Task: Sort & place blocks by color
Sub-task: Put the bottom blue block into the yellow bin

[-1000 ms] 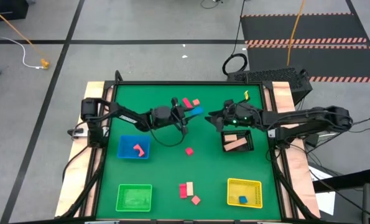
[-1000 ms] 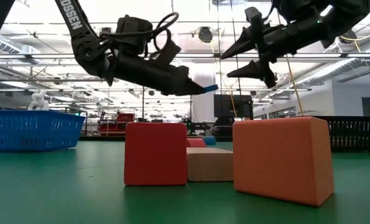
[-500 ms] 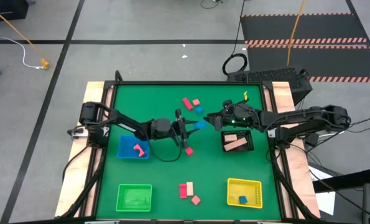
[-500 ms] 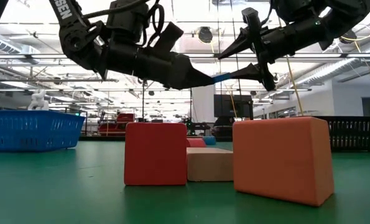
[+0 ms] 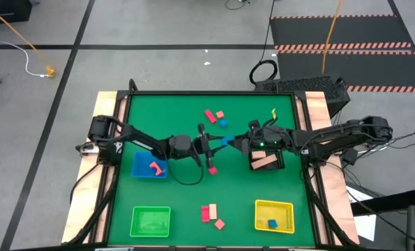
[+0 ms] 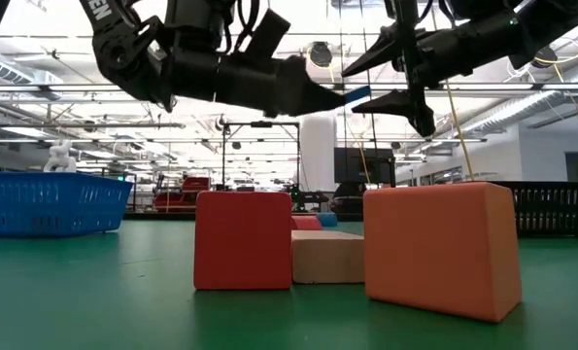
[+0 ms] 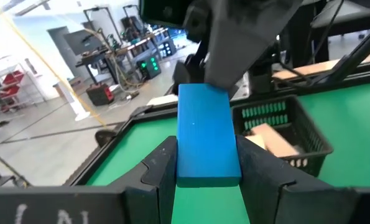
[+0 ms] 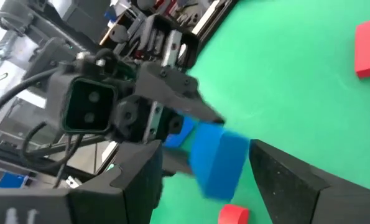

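Note:
My left gripper (image 5: 217, 143) reaches level over the middle of the green table (image 5: 179, 202) and is shut on a blue bar block (image 5: 226, 141). The bar points at my right gripper (image 5: 236, 143), which faces it from the table's right, open. The right gripper's fingers stand on either side of the bar's free end (image 8: 219, 158). In the low view the bar (image 6: 357, 94) hangs high above the table. Loose blocks lie flat on the table: red (image 5: 210, 115), salmon (image 5: 220, 114) and blue (image 5: 224, 123) ones far off, and a red one (image 5: 212, 169) under the left gripper. My left gripper pinches the blue bar's two long sides (image 7: 206, 171) between its two fingers, at the end nearest the wrist. The fingers come level from the table's left and lie along the bar. The bar sticks out ahead of them, about level, lifted clear of the table. My right gripper: whether its fingers (image 8: 278, 177) touch the bar's free end, I cannot tell.
A blue tray (image 5: 141, 171) holding a red block stands at the left and a green tray (image 5: 150, 221) at the near left. A yellow tray (image 5: 284, 209) holds a blue block. A black tray (image 5: 266, 159) holds tan blocks. Red, tan and salmon blocks (image 5: 210, 215) lie near the front.
My left gripper has swung toward the table's near edge and a little to the right, carrying the blue bar clear of the table. My right gripper has moved toward the near edge and rolled. The bar's free end now lies between the right gripper's open fingers.

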Controlling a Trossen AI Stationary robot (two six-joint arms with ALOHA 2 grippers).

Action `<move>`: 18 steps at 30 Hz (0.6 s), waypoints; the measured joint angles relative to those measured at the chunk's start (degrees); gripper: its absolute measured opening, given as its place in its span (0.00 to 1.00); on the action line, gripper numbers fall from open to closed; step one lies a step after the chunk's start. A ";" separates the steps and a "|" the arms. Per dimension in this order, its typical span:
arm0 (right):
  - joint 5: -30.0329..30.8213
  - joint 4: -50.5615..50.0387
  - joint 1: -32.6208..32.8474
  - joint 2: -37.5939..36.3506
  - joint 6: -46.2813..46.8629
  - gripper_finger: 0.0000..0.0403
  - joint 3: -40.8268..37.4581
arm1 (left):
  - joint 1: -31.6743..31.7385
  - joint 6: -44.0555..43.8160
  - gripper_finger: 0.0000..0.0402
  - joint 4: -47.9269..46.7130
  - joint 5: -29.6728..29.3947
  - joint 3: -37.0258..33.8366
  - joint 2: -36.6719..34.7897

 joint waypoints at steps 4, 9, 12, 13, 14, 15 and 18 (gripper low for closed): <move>0.01 -0.01 1.14 0.00 -0.13 0.52 0.00 | -1.03 0.77 0.33 -2.15 0.00 1.50 0.00; 0.03 -0.03 2.05 0.00 -0.60 0.34 0.00 | -2.09 0.91 0.33 -2.97 -0.03 1.69 0.00; 0.02 -0.19 2.33 0.00 -0.92 0.20 0.00 | -2.42 0.05 0.33 -2.86 -0.20 1.69 0.00; 0.22 -0.14 2.41 0.00 -0.50 0.15 0.00 | -2.50 0.45 0.33 -2.88 -0.69 1.69 0.00; 0.29 0.01 2.39 0.00 0.10 0.12 0.00 | -2.62 1.19 0.33 -2.92 -1.38 1.69 0.00; 0.17 0.18 2.36 0.00 0.30 0.12 0.00 | -2.80 1.52 0.33 -2.92 -2.23 1.70 0.00; -0.06 0.42 2.36 0.02 0.06 0.12 0.02 | -3.45 2.67 0.38 -2.80 -4.89 1.82 0.00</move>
